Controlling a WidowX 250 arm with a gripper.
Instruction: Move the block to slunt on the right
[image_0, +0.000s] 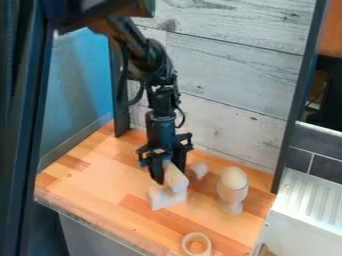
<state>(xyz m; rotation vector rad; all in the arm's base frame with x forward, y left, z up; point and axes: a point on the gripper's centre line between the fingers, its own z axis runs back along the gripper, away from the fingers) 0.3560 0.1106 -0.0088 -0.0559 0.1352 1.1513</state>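
Nearby stand an egg cup and knob; the claw pinches the upper block.

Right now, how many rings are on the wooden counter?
1: a pale ring near the counter's front edge, nearer the camera than the egg cup. Another could be hidden behind the gripper.

The camera looks down at the table from a bit back. It faces the wall, top middle.

Likely a lab: robot arm, wooden worktop (plank panel behind).
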